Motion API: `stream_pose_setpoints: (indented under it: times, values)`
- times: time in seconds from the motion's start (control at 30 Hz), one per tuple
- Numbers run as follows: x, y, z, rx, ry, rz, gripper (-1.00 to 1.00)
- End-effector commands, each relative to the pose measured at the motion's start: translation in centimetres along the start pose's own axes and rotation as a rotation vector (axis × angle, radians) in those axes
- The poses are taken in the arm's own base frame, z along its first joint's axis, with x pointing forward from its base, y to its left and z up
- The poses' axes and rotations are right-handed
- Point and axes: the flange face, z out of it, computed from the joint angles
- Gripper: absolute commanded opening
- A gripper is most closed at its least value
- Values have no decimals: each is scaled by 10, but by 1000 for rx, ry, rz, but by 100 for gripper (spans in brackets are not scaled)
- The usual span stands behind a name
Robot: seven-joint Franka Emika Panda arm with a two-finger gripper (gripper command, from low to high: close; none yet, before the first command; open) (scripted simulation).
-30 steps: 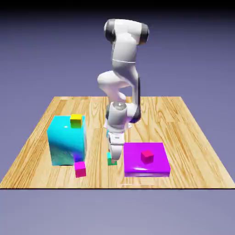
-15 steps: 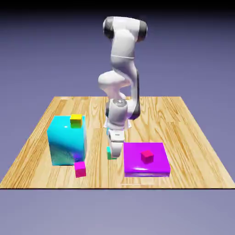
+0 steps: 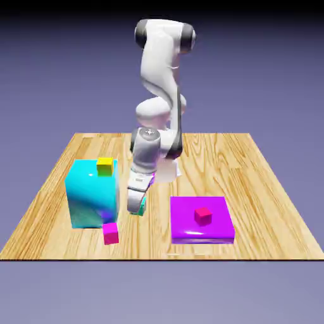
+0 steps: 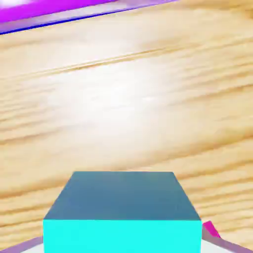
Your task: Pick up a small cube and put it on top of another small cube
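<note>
My gripper (image 3: 137,209) is shut on the small teal-green cube (image 3: 143,207), held just above the table between the big cyan block and the purple slab. In the hand view the teal cube (image 4: 122,212) fills the bottom middle and hides my fingertips. The other small cube, bright magenta-pink (image 3: 111,233), sits on the table in front of the cyan block, below and to the exterior view's left of my gripper. A sliver of magenta (image 4: 210,229) shows beside the held cube in the hand view.
The big cyan block (image 3: 92,193) with a tiny yellow cube (image 3: 105,166) on top stands close to the gripper on the exterior view's left. On the right lies the flat purple slab (image 3: 218,223), carrying a crimson-pink cube (image 3: 202,216). The slab's edge (image 4: 59,12) crosses the hand view's top.
The gripper closed on the teal cube, lifted it off the table and carried it toward the exterior view's left, nearer the cyan block and the magenta cube.
</note>
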Motion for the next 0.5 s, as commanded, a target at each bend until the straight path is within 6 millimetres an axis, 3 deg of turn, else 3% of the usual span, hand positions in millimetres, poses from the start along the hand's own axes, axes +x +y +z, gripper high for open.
stream_pose_setpoints:
  times: [0.0,0.13,0.2,0.37,0.4,0.43,0.47]
  values:
    - [1,14,-2,8,-5,62,-100]
    - [3,66,-11,56,-20,304,-100]
    - [3,75,-13,67,-21,348,-100]
    - [4,69,57,67,-21,348,-100]
    - [4,69,57,67,-21,348,-100]
    - [4,69,57,67,-21,348,100]
    - [4,69,57,67,-21,348,100]
